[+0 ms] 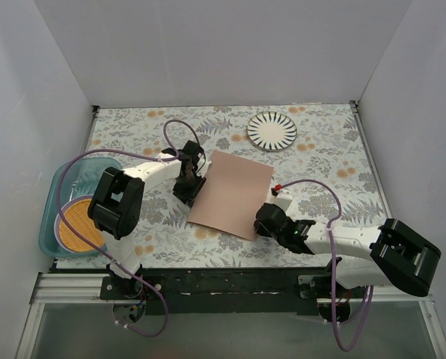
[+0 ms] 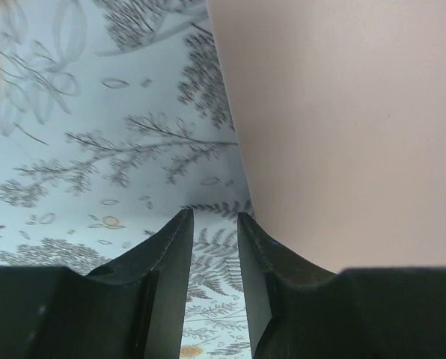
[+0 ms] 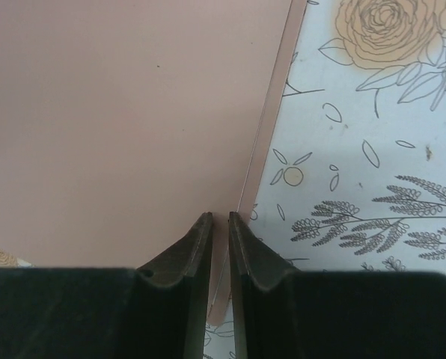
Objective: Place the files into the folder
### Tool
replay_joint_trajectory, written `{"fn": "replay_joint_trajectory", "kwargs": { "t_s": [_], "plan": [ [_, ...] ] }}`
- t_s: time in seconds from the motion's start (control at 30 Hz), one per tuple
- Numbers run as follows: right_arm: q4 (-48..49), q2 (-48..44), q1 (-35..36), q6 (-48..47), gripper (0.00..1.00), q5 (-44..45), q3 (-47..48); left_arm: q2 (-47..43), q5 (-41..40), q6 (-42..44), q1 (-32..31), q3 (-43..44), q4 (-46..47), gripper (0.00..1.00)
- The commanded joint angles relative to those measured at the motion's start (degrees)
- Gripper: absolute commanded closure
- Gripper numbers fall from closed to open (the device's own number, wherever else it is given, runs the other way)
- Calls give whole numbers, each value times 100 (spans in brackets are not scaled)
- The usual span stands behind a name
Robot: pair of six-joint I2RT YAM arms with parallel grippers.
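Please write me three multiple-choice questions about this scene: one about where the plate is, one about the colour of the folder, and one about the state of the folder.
1. Where on the table is the plate?
A. at the near edge
B. at the far side, beyond the folder
C. on top of the folder

2. What colour is the folder?
A. brown
B. teal
C. white

3. How is the folder?
A. open, with sheets showing
B. standing upright
C. closed and flat

Answers: 1 B, the plate lies close to the far wall; 2 A, the cover is plain brown in every view; 3 C, only the cover shows, lying flat on the table.
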Motion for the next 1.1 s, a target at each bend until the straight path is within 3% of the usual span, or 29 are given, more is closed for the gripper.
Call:
{"fn": "replay_joint_trajectory", "kwargs": {
  "t_s": [0.0,0.47,0.67,0.8,0.83,0.9,0.93,0.97,1.07],
  "plan": [
    [-1202,-57,45,86,76,130,-149,-595,562,-31,-220,-406,-46,70],
    [-1624,-215,-140,-617,72,395,431,-1527,1160,215,-449,-847,-678,70],
    [-2220,-163,-228,-1275,55,421,1238,-1860,1425,391,-581,-593,-924,68],
    [-2740,-285,-228,-1873,37,430,2047,-2308,766,339,-572,-128,-907,53],
    [-2767,-329,-228,-2057,37,238,2170,-2457,556,269,-572,-22,-907,41],
    [-2776,-513,-236,-2453,34,62,2434,-2590,475,110,-520,241,-916,30],
    [-2732,-592,-228,-2576,34,-209,2470,-2669,475,75,-458,278,-890,7],
    [-2628,-680,-228,-2682,34,-290,2488,-2791,475,14,-397,278,-855,2],
    [-2285,-1084,-228,-3043,33,-721,2435,-3081,518,-83,-124,112,-653,2]
  ]
}}
